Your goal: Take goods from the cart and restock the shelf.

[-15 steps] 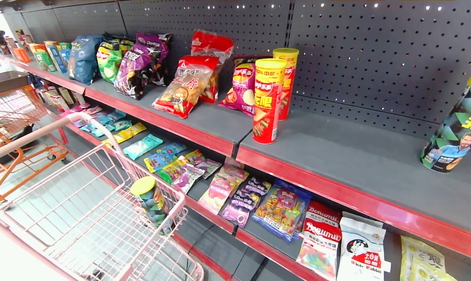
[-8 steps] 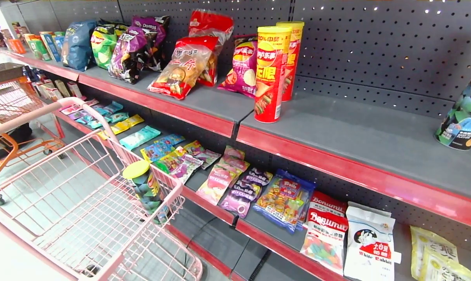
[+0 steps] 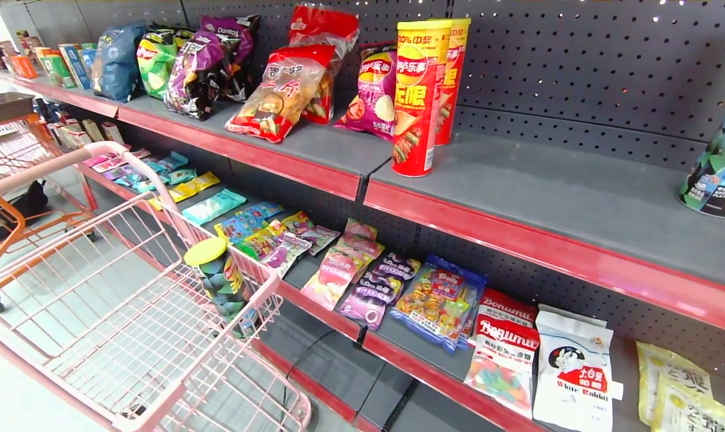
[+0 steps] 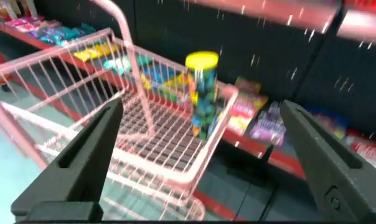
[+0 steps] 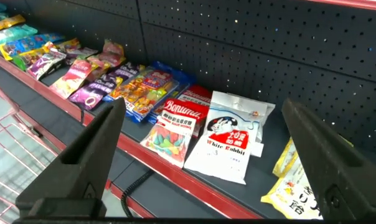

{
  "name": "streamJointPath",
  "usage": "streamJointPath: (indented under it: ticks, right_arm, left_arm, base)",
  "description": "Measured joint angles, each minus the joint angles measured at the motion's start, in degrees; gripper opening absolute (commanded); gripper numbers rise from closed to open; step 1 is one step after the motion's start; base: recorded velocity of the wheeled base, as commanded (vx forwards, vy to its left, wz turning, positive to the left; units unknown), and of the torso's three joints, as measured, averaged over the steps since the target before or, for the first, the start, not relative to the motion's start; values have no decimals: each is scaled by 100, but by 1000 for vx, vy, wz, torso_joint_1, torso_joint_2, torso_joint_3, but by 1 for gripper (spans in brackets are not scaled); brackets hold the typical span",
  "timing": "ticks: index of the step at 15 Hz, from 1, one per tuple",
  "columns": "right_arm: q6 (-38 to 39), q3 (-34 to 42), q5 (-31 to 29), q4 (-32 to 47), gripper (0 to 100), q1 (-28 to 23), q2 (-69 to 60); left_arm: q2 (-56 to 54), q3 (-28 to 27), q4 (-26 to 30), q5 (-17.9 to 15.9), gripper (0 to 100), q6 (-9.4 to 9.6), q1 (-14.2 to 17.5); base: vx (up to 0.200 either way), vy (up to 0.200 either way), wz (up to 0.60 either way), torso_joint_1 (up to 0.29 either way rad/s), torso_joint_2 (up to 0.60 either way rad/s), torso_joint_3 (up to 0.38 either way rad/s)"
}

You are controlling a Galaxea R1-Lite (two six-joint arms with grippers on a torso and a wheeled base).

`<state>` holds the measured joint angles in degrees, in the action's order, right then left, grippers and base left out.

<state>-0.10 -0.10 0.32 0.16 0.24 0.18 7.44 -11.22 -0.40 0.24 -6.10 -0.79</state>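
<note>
Head view of a shop aisle. A long grey shelf [image 3: 518,198] with a red front edge runs across the picture, backed by dark pegboard. On its left part lie bags of crisps [image 3: 278,96] in blue, green, purple and red, leaning against the back wall. Beside them, near the middle, two tall red tubes [image 3: 415,99] with yellow lids stand upright, one behind the other. Well apart from them, at the far right edge, stands a dark tube [image 3: 716,174] with a green pattern, partly cut off by the frame.

Below is a lower shelf [image 3: 320,314] covered with flat packets of sweets [image 3: 437,300] laid side by side.

A pink wire cart [image 3: 38,174] stands at lower left, just beside the lower shelf. Inside it, in the corner nearest the shelf, one patterned tube with a yellow lid [image 3: 221,285] stands upright against the wire wall. An orange cart [image 3: 8,210] sits behind the pink one.

Left wrist view: the left gripper [image 4: 200,104] has its two black fingers spread wide with nothing between them; it is held back short of the pink cart, facing the tube.

Right wrist view: the right gripper [image 5: 202,102] is likewise spread wide and holds nothing, held back in front of the sweet packets.
</note>
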Motion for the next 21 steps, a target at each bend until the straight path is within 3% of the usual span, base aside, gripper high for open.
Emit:
streamJointPath:
  ticks: [3,5,11,14,17,21]
  right_arm:
    - [5,0,0,0,100,0,0]
    - [2,0,0,0,100,0,0]
    - [10,5,-5,-5,100,0,0]
    - [21,0,-7,-2,100,0,0]
    - [12,0,-10,0,100,0,0]
    - [2,0,0,2,100,0,0]
  left_arm:
    - [1707,-1356,-121,172,100,-178,9]
    - [2876,-1673,-660,199,100,-112,50]
    - [5998,-1637,-2549,-346,100,143,247]
    - [7269,-1519,-3745,-783,100,262,451]
    - [8148,-1351,-3996,-1428,100,759,500]
    - [9000,-1406,-4659,-1507,100,847,473]
  base:
    - [0,0,0,0,0,0]
    - [0,0,0,0,0,0]
    - [0,0,0,0,0,0]
    - [0,0,0,0,0,0]
    - [0,0,0,0,0,0]
    - [0,0,0,0,0,0]
